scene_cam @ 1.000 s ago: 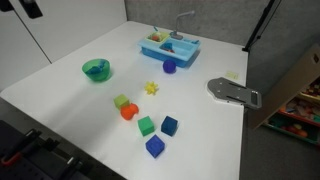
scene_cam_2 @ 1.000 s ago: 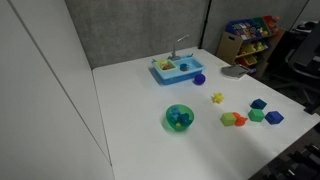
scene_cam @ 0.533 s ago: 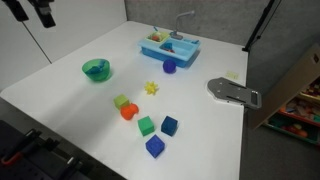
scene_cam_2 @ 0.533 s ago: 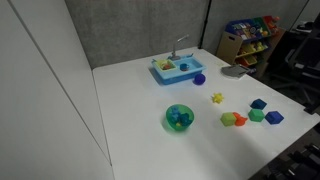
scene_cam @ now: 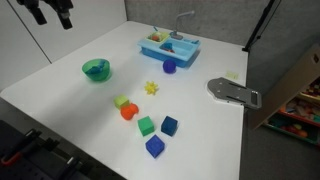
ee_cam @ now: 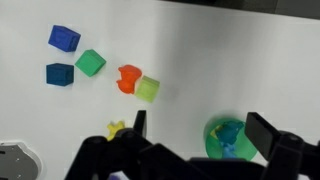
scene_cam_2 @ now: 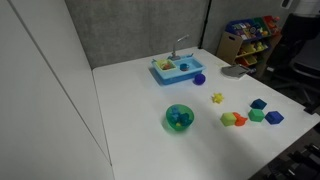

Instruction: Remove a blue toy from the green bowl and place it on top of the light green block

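Shifting rightward in exterior view, fingers (scene_cam: 65, 17) wide apart, empty; blue toy (ee_cam: 228, 132) unmoved in green bowl (ee_cam: 212, 142).

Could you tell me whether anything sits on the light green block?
No, the light green block shows a bare top in the wrist view.

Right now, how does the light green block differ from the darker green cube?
Colour: the light green block is pale yellow-green; the darker green cube is a deeper, saturated green. Neighbours: the light green block sits right against the orange-red block; the darker green cube stands apart, gaps all round. Shared: both are similar-sized cubes on the table, neither held.
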